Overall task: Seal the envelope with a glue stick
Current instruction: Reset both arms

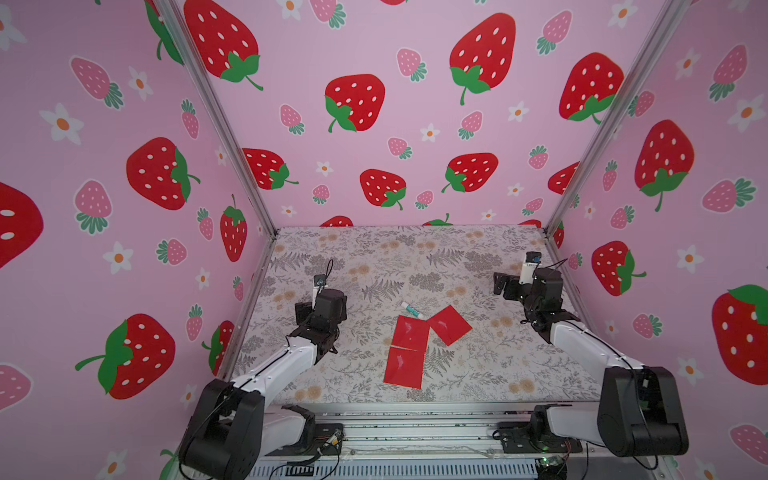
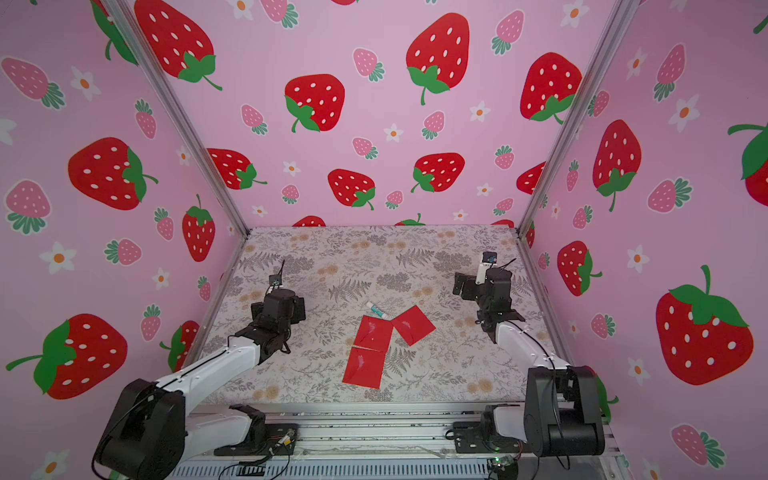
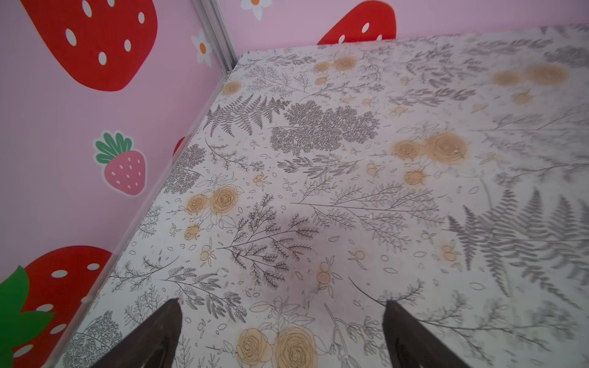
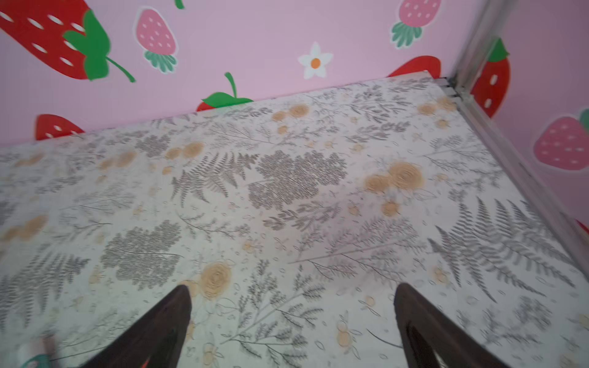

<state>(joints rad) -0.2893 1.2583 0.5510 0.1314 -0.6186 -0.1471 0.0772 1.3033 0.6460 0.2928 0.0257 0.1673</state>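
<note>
We hold nothing: the left gripper and right gripper both gape wide over the table; the glue stick lies flat just below centre in both top views, against the upper edge of the red envelope; a skewed pinch could roll it away or drag the envelope.

The counter is a flat top covered in a pale print of grey ferns and tan roses. Near its middle lie three flat red envelope panels. The near panel and the middle panel meet edge to edge along a thin seam. The tilted panel lies to the right, and one of its corners touches the middle panel's far right corner. The glue stick lies on its side just beyond the middle panel's far edge, with one end reaching the spot where those two panels meet.
</note>
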